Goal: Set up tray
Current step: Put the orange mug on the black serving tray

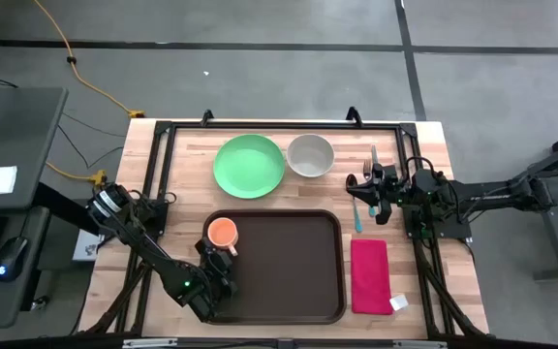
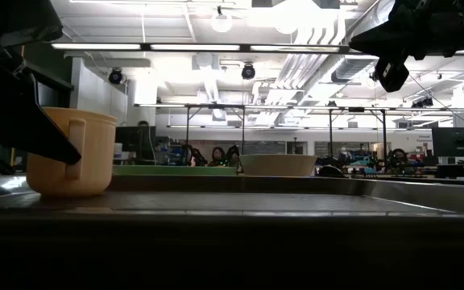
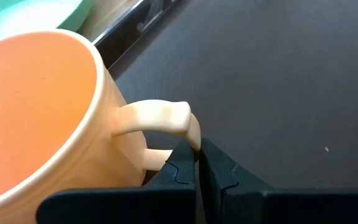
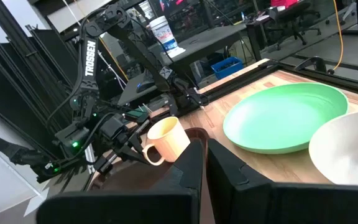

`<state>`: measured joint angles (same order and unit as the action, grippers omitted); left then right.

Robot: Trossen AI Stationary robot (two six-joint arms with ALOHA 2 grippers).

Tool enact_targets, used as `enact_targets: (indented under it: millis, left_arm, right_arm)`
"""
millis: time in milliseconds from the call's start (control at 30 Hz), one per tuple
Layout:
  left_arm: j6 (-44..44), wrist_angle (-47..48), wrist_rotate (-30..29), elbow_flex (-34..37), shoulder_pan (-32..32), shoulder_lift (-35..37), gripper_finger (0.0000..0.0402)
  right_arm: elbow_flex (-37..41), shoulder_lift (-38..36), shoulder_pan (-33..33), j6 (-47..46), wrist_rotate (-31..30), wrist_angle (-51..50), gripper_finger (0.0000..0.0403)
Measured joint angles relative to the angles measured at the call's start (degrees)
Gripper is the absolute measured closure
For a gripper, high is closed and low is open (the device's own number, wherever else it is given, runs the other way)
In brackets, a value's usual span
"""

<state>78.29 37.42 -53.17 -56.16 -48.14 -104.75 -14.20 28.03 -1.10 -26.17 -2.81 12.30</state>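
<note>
The dark brown tray (image 1: 289, 291) lies at the table's near middle. An orange cup (image 1: 222, 233) stands upright in the tray's far left corner, also in the low view (image 2: 95, 153) and the left wrist view (image 3: 42, 112). My left gripper (image 3: 197, 149) is shut on the cup's handle, coming from the near left (image 1: 219, 262). My right gripper (image 4: 204, 149) is shut on nothing and hangs level above the table's right side (image 1: 356, 184). My left gripper pinches the outer bend of the cup's handle (image 3: 193, 134) between its two fingertips. The fingers slant down from the table's near left side. The cup is upright with its base at the tray floor (image 2: 63, 195); whether it rests there or hangs just above, I cannot tell.
A green plate (image 1: 249, 165) and a white bowl (image 1: 310, 155) sit side by side on the wood beyond the tray. A red napkin (image 1: 369, 275) lies right of the tray, with a teal utensil (image 1: 357, 215) beyond it. Most of the tray floor is bare.
</note>
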Motion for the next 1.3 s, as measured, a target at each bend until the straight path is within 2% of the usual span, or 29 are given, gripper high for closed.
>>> enact_targets:
  millis: [367,767,1300]
  left_arm:
    - [0.01,0.69,0.3,0.0,0.11,0.0,0.037]
    - [0.06,0.28,3.13,0.0,0.11,-0.02,0.0324]
    - [1.81,0.11,2.98,0.0,0.13,0.36,0.0323]
  right_arm:
    - [0.0,0.0,0.02,-0.86,0.02,0.06,0.0402]
    - [0.0,0.0,0.02,-0.86,0.02,0.06,0.0402]
    - [0.0,0.02,0.02,-0.86,0.02,0.06,0.0402]
